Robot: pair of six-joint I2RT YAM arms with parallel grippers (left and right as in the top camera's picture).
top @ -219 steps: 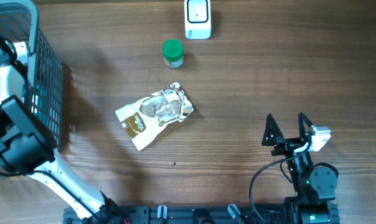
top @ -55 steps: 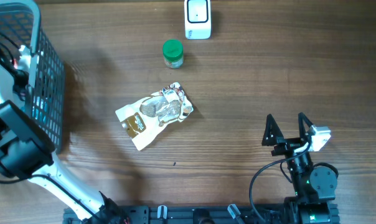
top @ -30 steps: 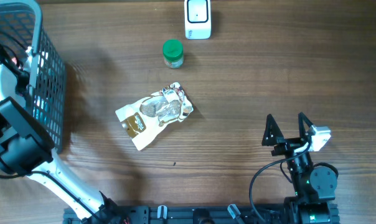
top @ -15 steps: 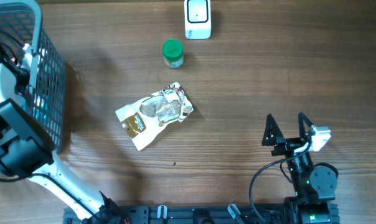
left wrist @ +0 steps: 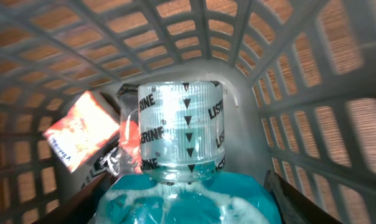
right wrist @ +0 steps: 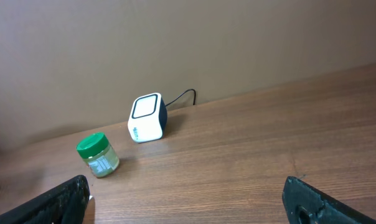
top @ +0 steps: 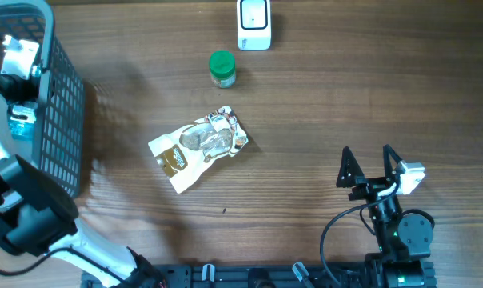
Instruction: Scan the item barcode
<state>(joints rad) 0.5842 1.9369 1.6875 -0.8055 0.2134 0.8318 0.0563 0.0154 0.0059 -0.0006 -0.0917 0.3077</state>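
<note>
My left gripper (left wrist: 188,208) is shut on a clear bottle of blue mouthwash (left wrist: 182,137) with a clear ribbed cap, held inside the grey mesh basket (left wrist: 287,93). From overhead the blue bottle (top: 17,126) shows at the basket's (top: 64,120) inner edge, far left. The white barcode scanner (top: 253,24) stands at the table's far edge; the right wrist view shows this scanner (right wrist: 147,117) too. My right gripper (top: 368,172) rests open at the front right, holding nothing.
A green-lidded jar (top: 221,69) stands near the scanner, and a flat snack pouch (top: 200,148) lies mid-table. An orange packet (left wrist: 82,127) and a crinkled wrapper lie on the basket floor. The basket walls close in round the left arm.
The left arm has shifted upward in the basket, and the blue bottle now shows from overhead. The right arm has not moved.
</note>
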